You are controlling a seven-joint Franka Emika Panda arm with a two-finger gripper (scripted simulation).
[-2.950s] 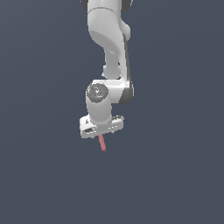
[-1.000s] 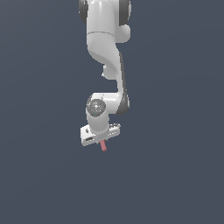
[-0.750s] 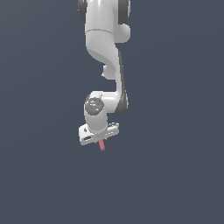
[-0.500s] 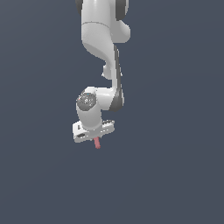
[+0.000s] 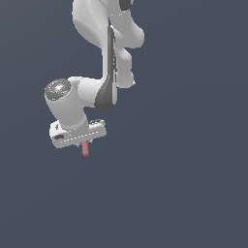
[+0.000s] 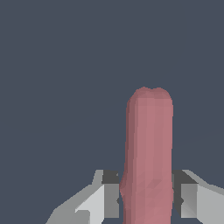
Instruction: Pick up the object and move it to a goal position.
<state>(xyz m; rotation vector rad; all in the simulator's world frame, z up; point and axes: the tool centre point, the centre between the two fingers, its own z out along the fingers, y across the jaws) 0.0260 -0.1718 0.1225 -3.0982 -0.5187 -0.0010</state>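
Blank dark-grey backdrop was seen all round, no table or goal marker visible. The stick (image 6: 148, 162) was pinched between the gripper (image 5: 82, 142) fingers (image 6: 110, 194), poking out toward 6 o'clock. Grip should be kept firm, moves slow. Fingers were hidden in the exterior view; stick's upper end cut off.

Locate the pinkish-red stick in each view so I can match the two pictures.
Exterior view: the pinkish-red stick pokes down below the white gripper, left of centre in the picture.
Wrist view: the stick fills the near centre, clamped between the two fingers and extending away from the camera.
Shared landmark: the gripper itself, closed on the stick in both views.
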